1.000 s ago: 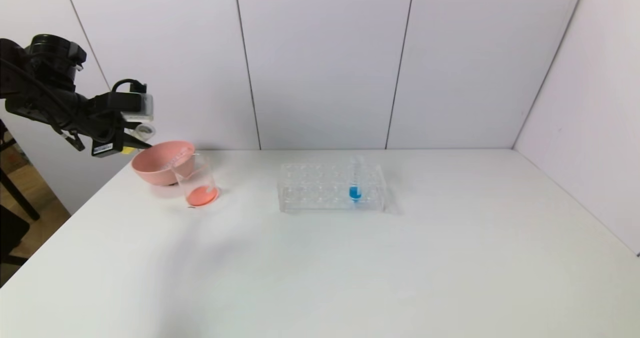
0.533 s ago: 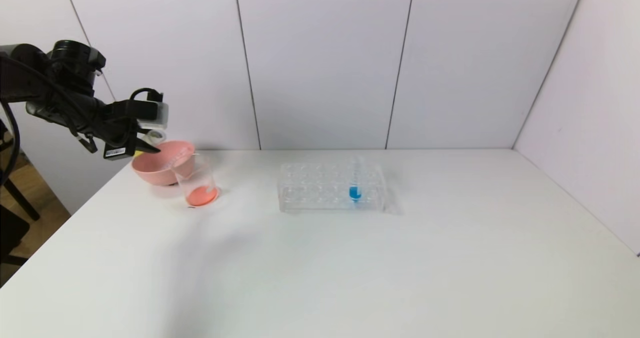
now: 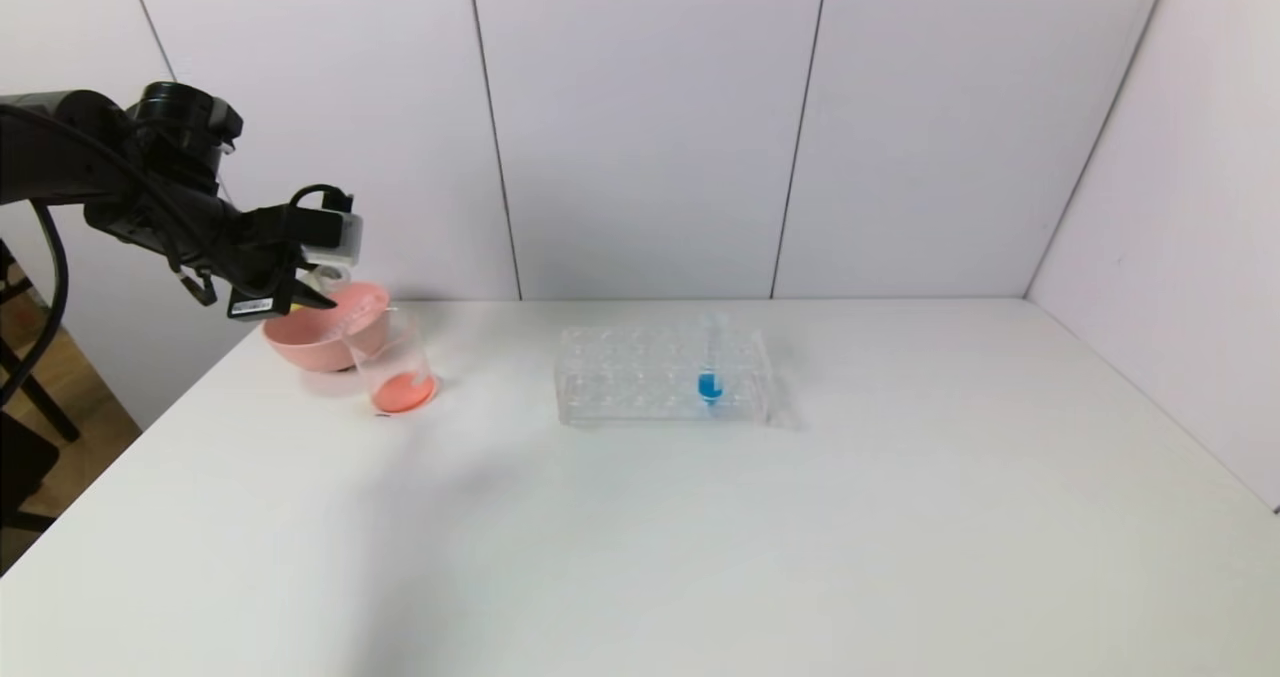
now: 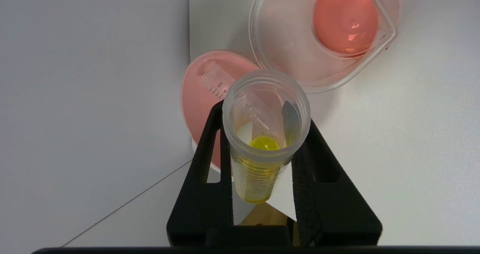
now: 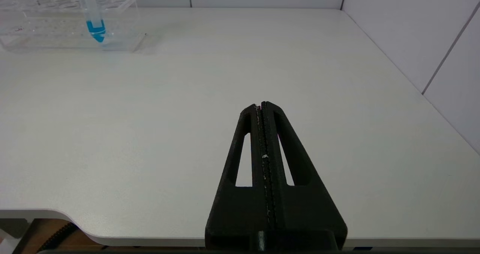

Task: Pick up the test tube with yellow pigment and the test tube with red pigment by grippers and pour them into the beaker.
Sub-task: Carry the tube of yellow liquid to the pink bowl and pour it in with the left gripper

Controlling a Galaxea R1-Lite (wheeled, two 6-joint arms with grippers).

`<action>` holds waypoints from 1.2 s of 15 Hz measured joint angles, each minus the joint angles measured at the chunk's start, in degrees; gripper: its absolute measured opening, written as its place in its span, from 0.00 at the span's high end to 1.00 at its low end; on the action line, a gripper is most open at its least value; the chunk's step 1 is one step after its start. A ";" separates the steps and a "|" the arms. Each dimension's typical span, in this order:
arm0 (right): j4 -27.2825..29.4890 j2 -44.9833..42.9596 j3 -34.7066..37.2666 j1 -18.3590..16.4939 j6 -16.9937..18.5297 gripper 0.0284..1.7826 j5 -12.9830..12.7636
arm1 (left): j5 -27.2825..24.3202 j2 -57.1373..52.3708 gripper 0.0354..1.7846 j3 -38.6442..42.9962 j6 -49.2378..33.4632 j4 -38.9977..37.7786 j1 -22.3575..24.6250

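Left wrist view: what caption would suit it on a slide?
Left gripper holds the test tube with yellow pigment above the pink bowl, beside the beaker of red liquid.

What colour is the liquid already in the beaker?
Orange-red, pooled in the bottom of the beaker; the left wrist view shows it best.

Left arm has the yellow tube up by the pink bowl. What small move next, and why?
Probably shift the left end effector sideways until the test tube with yellow pigment is over the beaker, then tip. The tube still holds yellow, sits over the pink bowl, and the beaker holds only red-orange liquid. The right end effector is parked, shut.
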 joint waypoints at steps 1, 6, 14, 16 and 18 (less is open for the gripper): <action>0.00 0.00 0.00 0.00 0.00 0.95 0.00 | 0.05 0.10 0.76 0.00 0.09 -0.02 -0.02; 0.00 0.00 0.00 0.00 0.00 0.95 -0.02 | 0.35 0.33 0.76 0.00 0.12 0.04 -0.83; 0.00 0.00 0.00 0.00 -0.02 0.95 -0.02 | 4.08 0.60 0.76 0.00 2.46 -0.21 -1.82; 0.00 0.00 0.00 0.00 0.00 0.95 0.00 | 4.88 0.77 0.76 0.00 2.51 -0.29 -1.73; 0.00 0.00 0.00 0.00 0.00 0.95 -0.02 | 6.56 0.94 0.76 0.00 3.91 -0.38 -1.89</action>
